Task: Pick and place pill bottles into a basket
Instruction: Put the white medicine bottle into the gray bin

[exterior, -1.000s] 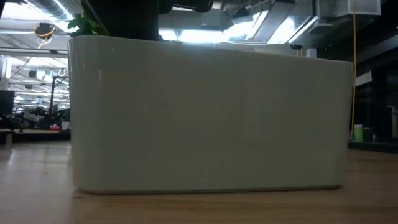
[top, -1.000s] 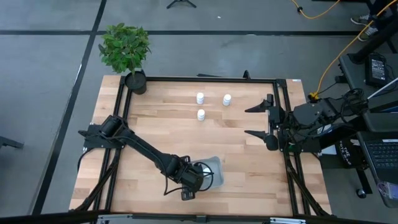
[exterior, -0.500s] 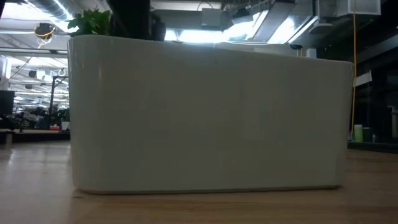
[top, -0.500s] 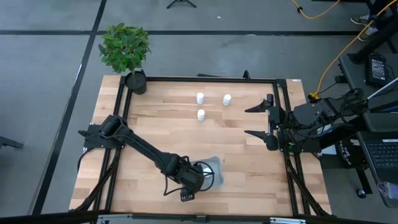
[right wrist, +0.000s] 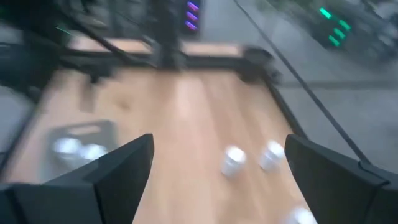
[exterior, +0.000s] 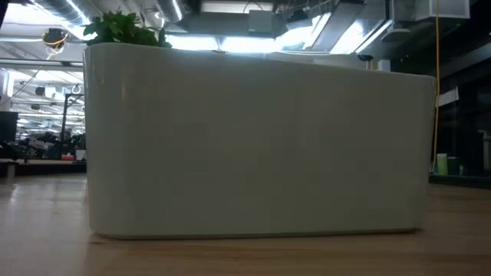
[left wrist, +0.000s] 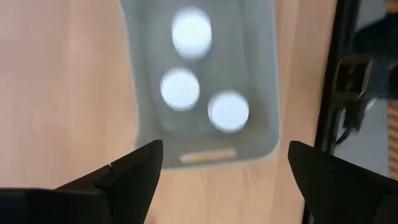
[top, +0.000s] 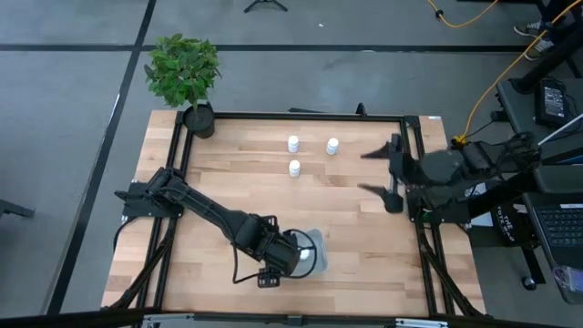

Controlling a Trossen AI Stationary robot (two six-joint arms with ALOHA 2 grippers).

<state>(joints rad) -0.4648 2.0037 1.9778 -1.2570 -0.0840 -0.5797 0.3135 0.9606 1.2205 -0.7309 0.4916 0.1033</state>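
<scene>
Both arms have shifted since a second ago: the left gripper [top: 290,258] rose over the basket [left wrist: 202,148], and the right gripper [top: 381,171] swung out from the table's right edge. Three pill bottles [left wrist: 180,88] stand inside the basket, directly beneath the left gripper's spread, empty fingers [left wrist: 134,168]. Three more bottles [top: 293,168] stand well apart at the table's far side, ahead of the right gripper, also open and empty.

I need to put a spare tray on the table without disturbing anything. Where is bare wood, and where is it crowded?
Bare wood lies between the three standing pill bottles and the basket, and on from there toward the right gripper, open at the table's right edge. The near edge is crowded: the left gripper, open, hangs over the basket, which holds three bottles.
</scene>
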